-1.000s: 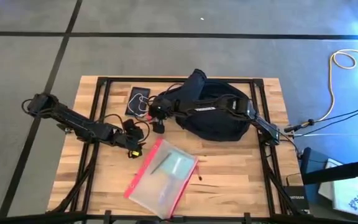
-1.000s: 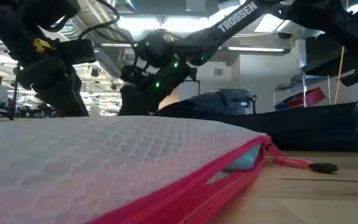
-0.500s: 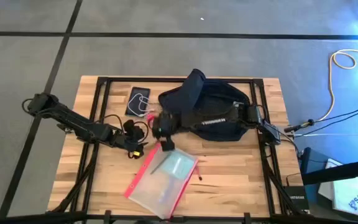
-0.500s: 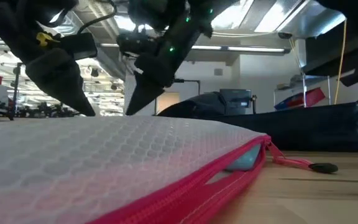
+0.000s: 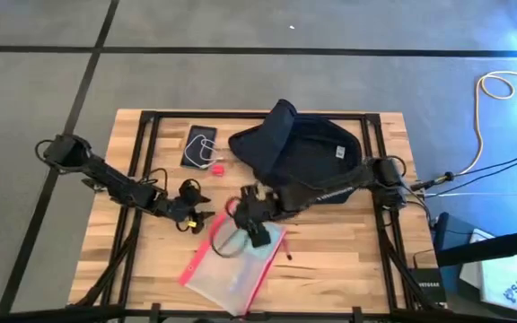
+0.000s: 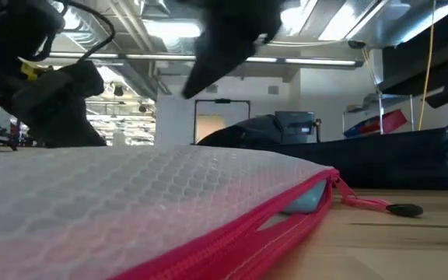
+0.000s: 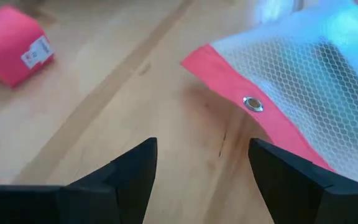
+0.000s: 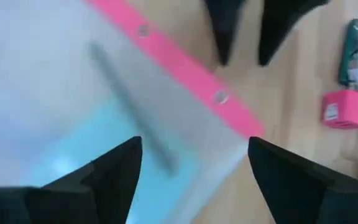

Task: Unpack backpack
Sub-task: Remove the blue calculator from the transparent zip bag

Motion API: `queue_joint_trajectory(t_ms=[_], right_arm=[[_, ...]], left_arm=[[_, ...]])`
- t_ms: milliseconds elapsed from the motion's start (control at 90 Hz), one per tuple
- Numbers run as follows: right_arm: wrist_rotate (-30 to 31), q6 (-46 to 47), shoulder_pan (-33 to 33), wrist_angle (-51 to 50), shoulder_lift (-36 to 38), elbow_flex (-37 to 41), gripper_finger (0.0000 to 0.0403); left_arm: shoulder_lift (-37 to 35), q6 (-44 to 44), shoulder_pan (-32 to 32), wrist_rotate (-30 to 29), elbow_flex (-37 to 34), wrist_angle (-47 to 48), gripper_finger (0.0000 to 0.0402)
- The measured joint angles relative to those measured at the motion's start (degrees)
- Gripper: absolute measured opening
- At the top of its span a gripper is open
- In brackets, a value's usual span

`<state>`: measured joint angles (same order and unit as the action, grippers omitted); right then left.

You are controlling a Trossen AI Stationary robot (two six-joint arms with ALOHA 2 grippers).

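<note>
The dark navy backpack [image 5: 303, 157] lies on its back at the table's far right, its mouth gaping upward. A clear, red-edged zip pouch [image 5: 233, 265] lies flat near the front edge and fills the low view [image 6: 169, 210]. My right gripper [image 5: 258, 233] hangs open just above the pouch's far end [image 8: 191, 168], with nothing between its fingers. My left gripper [image 5: 196, 209] is low over the wood to the left of the pouch. It is open and points at the pouch's red corner [image 7: 197, 53].
A pink block [image 5: 215, 167] and a dark flat device with a white cable [image 5: 199, 144] lie left of the backpack. Black frame rails [image 5: 146, 144] run over the table's left, right and far sides. Bare wood [image 5: 348, 260] lies right of the pouch.
My right gripper has swung from beside the backpack's left side toward the table's near edge and now hangs over the pouch's far end. With the arm gone from above it, the backpack's open mouth shows.
</note>
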<state>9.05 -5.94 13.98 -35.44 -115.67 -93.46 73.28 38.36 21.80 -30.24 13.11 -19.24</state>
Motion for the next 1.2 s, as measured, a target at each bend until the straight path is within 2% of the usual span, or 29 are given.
queue_joint_trajectory(t_ms=[178,456,578,744,922,1044,1200], right_arm=[[8.1,1.6,3.4,0.9,5.3,9.6,0.0275],[8.3,9.9,7.8,17.6,15.6,26.5,0.0275],[8.5,13.4,11.6,29.6,18.8,34.0,0.0275],[7.9,21.5,16.2,42.3,18.9,40.8,0.0275],[6.0,24.4,19.2,46.1,16.1,42.0,0.0275],[6.6,24.3,19.1,48.9,15.3,41.9,0.0275],[7.0,33.1,19.0,48.0,15.3,41.9,0.0275]], left_arm=[[0.0,-0.8,0.0,-0.2,-0.3,-0.9,0.0239],[0.0,-1.4,1.4,-0.4,-0.2,-4.7,0.0239],[0.0,-5.9,4.5,1.1,-0.2,-6.6,0.0239],[0.0,-13.0,9.1,0.8,0.4,-13.3,0.0239],[0.0,-22.6,11.5,-0.7,2.4,-13.5,0.0239],[-0.1,-14.8,11.0,-4.5,2.4,-11.4,0.0239],[-0.1,-4.6,11.1,-4.5,2.4,-9.1,0.0239]])
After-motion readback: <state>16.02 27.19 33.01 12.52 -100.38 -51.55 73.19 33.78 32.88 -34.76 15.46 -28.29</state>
